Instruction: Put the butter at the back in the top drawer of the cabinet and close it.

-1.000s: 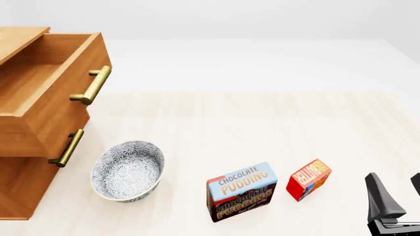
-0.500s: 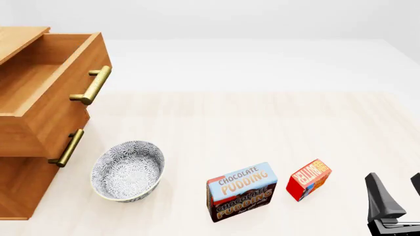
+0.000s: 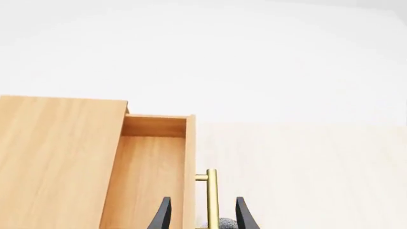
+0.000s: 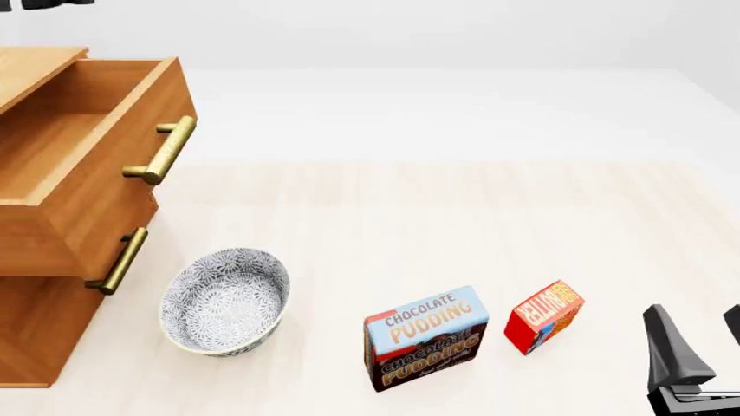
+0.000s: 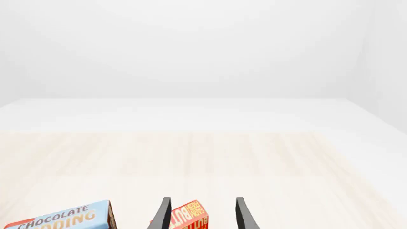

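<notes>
The butter (image 4: 543, 315), a small red box with an orange end, lies on the table at the front right, just right of the pudding box. My right gripper (image 4: 699, 336) stands open a little to the butter's right and nearer the front edge. In the right wrist view the butter (image 5: 189, 218) shows between that open gripper's (image 5: 203, 217) fingers, some way ahead of them. The cabinet (image 4: 35, 329) is at the left with its top drawer (image 4: 58, 147) pulled out and empty. My left gripper (image 3: 203, 217) is open above the drawer (image 3: 149, 181), with the brass handle (image 3: 212, 200) in line between its fingers.
A blue-and-brown Chocolate Pudding box (image 4: 425, 338) stands left of the butter. A patterned bowl (image 4: 225, 302) sits in front of the lower drawers. A dark bit of the left arm (image 4: 41, 3) shows at the top left corner. The drawer's brass handle (image 4: 162, 149) sticks out toward the table.
A dark part of the left arm has come into the front view's top left corner. The right gripper, the boxes, the bowl and the drawer have not moved.
</notes>
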You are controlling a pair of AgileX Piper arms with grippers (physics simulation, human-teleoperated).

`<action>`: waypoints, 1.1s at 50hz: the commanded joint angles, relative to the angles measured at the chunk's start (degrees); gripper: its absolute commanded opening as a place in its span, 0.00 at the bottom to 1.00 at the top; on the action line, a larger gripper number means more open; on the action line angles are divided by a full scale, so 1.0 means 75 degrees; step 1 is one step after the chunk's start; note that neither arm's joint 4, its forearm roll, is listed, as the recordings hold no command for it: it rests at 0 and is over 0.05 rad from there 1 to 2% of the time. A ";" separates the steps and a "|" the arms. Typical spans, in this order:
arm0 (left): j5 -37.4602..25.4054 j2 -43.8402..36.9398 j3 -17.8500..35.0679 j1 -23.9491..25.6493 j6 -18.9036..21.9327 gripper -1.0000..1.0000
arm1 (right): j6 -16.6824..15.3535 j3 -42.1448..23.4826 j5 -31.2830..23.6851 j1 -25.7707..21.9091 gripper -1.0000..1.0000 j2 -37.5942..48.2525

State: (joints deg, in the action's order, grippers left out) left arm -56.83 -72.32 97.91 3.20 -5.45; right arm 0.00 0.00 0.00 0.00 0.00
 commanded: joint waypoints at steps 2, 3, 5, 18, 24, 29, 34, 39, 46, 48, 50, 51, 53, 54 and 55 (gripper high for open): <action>0.0120 -0.0070 -0.0183 -0.0045 -0.0126 1.00 | 0.0000 0.0000 0.0000 0.0000 1.00 0.0000; 0.0127 -0.0070 -0.0194 -0.0047 -0.0132 1.00 | 0.0000 0.0000 0.0000 0.0000 1.00 0.0000; 0.0150 -0.0073 -0.0236 -0.0058 -0.0144 1.00 | 0.0000 0.0000 0.0000 0.0000 1.00 0.0000; 0.0321 -0.0058 -0.0503 -0.0130 -0.0208 1.00 | 0.0000 0.0000 0.0000 0.0000 1.00 0.0000; 0.0427 -0.0070 -0.0666 -0.0155 -0.0251 1.00 | 0.0000 0.0000 0.0000 0.0000 1.00 0.0000; 0.0512 -0.0083 -0.0788 -0.0157 -0.0278 1.00 | 0.0000 0.0000 0.0000 0.0000 1.00 0.0000; 0.0581 -0.0098 -0.0892 -0.0168 -0.0293 1.00 | 0.0000 0.0000 0.0000 0.0000 1.00 0.0000; 0.0649 -0.0108 -0.1011 -0.0173 -0.0325 1.00 | 0.0000 0.0000 0.0000 0.0000 1.00 0.0000; 0.0780 -0.0126 -0.1207 -0.0178 -0.0381 1.00 | 0.0000 0.0000 0.0000 0.0000 1.00 0.0000; 0.0789 -0.0125 -0.1227 -0.0187 -0.0383 1.00 | 0.0000 0.0000 0.0000 0.0000 1.00 0.0000; 0.0795 -0.0126 -0.1235 -0.0186 -0.0389 1.00 | 0.0000 0.0000 0.0000 0.0000 1.00 0.0000; 0.0799 -0.0126 -0.1242 -0.0187 -0.0389 1.00 | 0.0000 0.0000 0.0000 0.0000 1.00 0.0000; 0.0831 -0.0126 -0.1298 -0.0191 -0.0392 1.00 | 0.0000 0.0000 0.0000 0.0000 1.00 0.0000; 0.0842 -0.0129 -0.1315 -0.0192 -0.0399 1.00 | 0.0000 0.0000 0.0000 0.0000 1.00 0.0000; 0.0859 -0.0132 -0.1341 -0.0193 -0.0401 1.00 | 0.0000 0.0000 0.0000 0.0000 1.00 0.0000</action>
State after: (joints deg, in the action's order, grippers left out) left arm -51.27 -73.20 89.26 1.85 -8.16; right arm 0.00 0.00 0.00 0.00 0.00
